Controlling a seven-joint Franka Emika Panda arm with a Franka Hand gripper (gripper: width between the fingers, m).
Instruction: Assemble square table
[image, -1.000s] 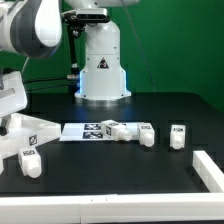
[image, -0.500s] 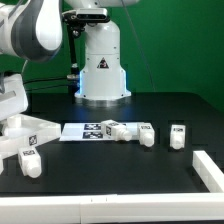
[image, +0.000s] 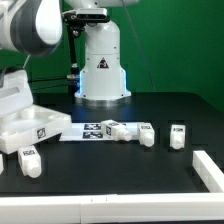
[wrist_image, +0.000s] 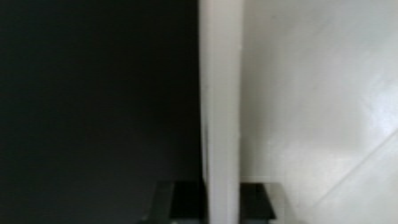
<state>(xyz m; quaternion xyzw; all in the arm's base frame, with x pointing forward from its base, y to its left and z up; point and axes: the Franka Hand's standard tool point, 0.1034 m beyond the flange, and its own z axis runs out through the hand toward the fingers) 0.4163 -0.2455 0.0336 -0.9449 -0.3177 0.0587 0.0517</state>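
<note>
The square table's flat white top (image: 42, 128) lies at the exterior view's left, with a tag marker on its face. My gripper (image: 14, 112) stands over its left part. In the wrist view the top's thin edge (wrist_image: 221, 100) runs straight between my two dark fingers (wrist_image: 185, 202), and the gripper (wrist_image: 221, 202) is shut on it. Several short white legs with tags lie on the black table: one near the top's front corner (image: 30, 162), one in the middle (image: 113, 130), one further right (image: 179, 137).
The marker board (image: 88, 130) lies flat right of the top, beside the middle legs. The robot's white base (image: 103, 65) stands behind. A white rim (image: 207, 170) borders the black table at the front and right.
The jaws have closed on the top's edge. The top has slid toward the exterior view's right, up to the marker board's end. The legs have not moved.
</note>
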